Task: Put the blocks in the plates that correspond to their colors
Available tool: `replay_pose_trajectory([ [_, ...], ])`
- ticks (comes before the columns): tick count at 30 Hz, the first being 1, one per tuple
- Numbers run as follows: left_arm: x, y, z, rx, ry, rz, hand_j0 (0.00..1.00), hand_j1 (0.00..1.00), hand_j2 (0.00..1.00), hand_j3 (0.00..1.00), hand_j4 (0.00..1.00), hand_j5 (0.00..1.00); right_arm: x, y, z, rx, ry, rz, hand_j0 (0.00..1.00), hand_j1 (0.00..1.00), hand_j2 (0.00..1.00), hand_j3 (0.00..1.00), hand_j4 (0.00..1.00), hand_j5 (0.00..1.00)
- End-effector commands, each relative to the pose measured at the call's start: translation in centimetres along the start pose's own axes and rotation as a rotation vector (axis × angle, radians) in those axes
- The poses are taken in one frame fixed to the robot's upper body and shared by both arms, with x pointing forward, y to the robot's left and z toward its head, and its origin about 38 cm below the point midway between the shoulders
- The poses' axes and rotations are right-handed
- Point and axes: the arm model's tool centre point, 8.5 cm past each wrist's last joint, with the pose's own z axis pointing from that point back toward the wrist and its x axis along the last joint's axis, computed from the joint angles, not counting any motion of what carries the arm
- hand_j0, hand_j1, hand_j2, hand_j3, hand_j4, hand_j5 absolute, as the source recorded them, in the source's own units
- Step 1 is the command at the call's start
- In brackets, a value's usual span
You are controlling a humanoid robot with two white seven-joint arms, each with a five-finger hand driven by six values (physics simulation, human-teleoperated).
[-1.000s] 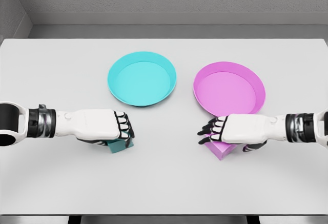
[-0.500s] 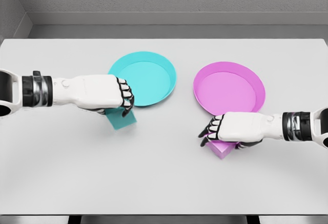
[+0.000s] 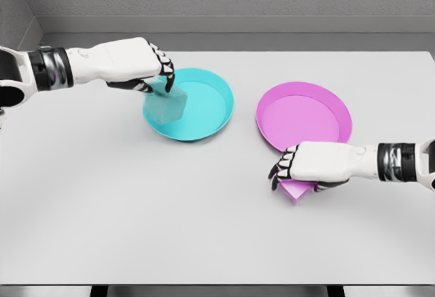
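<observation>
Head view: your left hand (image 3: 139, 62) grips the teal cube (image 3: 168, 101) over the round teal plate (image 3: 204, 124) for colour-matched release; right hand (image 3: 306, 164) clasps the pink cube (image 3: 296, 190).

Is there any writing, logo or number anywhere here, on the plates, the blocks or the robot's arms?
None to be read. The cyan plate, pink plate, cyan block, pink block, the table and both white arms are plain, with no words, labels, brands, numbers or signs showing.
</observation>
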Motion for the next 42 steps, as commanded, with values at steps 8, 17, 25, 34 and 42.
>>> replay_pose_trajectory([
  [8, -3.7, -1.9, -1.5, 0.019, 0.083, 0.153, 1.0, 1.0, 1.0, 1.0, 1.0, 1.0, -0.4, -0.9, 0.8, -0.041, 0.012, -0.013, 0.65, 0.65, 0.65, 0.65, 0.65, 0.65],
  [17, -4.9, -1.1, 8.5, 0.133, 0.101, 0.317, 1.0, 1.0, 1.0, 1.0, 1.0, 1.0, -0.7, -2.7, 2.1, -0.159, -0.026, -0.102, 0.65, 0.65, 0.65, 0.65, 0.65, 0.65],
  [25, -4.7, -3.0, 8.9, 0.106, 0.111, 0.347, 1.0, 1.0, 1.0, 1.0, 1.0, 1.0, -3.7, -4.2, 5.7, -0.288, 0.053, -0.178, 0.65, 0.65, 0.65, 0.65, 0.65, 0.65],
  [34, -4.6, -3.6, 8.9, 0.098, 0.115, 0.358, 1.0, 1.0, 1.0, 1.0, 1.0, 1.0, -9.0, -4.3, 7.2, -0.437, 0.154, -0.307, 0.65, 0.65, 0.65, 0.65, 0.65, 0.65],
  [42, -4.4, -3.9, 8.4, 0.098, 0.103, 0.367, 1.0, 1.0, 1.0, 1.0, 1.0, 1.0, -12.6, -2.3, 9.9, -0.517, 0.273, -0.412, 1.0, 1.0, 1.0, 1.0, 1.0, 1.0],
])
